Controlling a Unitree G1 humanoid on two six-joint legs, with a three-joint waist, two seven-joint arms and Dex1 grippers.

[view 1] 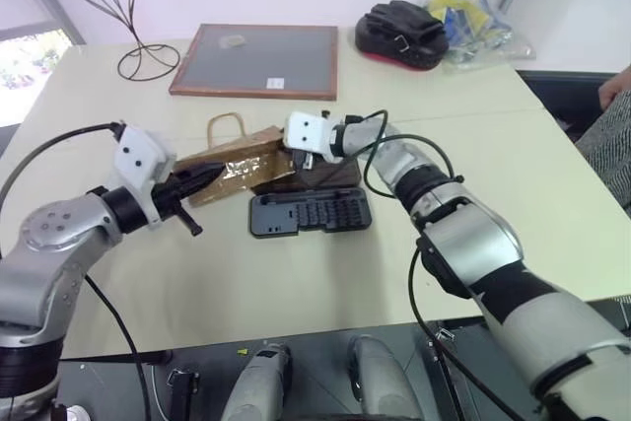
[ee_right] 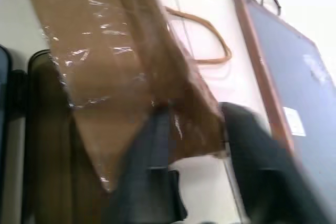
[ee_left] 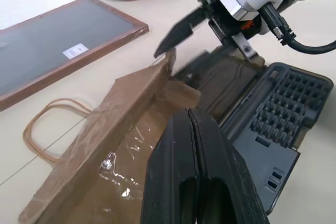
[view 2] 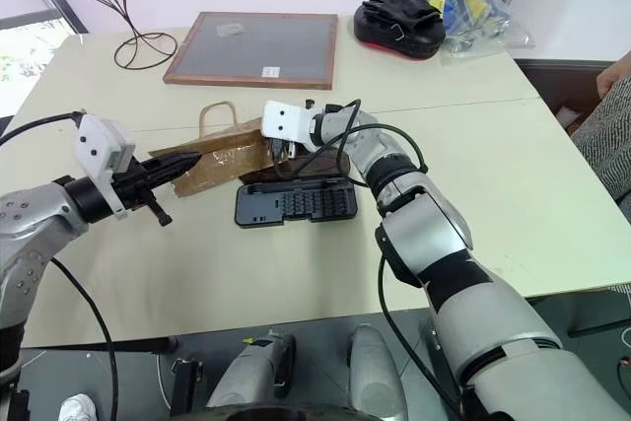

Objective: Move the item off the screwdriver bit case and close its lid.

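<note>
2 things about the paper bag (view 1: 237, 167): it's flimsy and featherlight (tape strip looks slick), lying half over the smoky lid (view 1: 320, 176) beside the bit tray (view 1: 311, 212). Right gripper (ee_left: 168, 51) pinches its end edge, a good spot; left gripper (view 1: 204, 178) is pressed together, empty.

paper bag (view 1: 237, 167) on open lid (view 1: 320, 176), tray (view 1: 311, 212) in front

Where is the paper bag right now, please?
The paper bag lies mid-table, overlapping the open bit case's lid, in front of the framed board, between both pincers.
</note>
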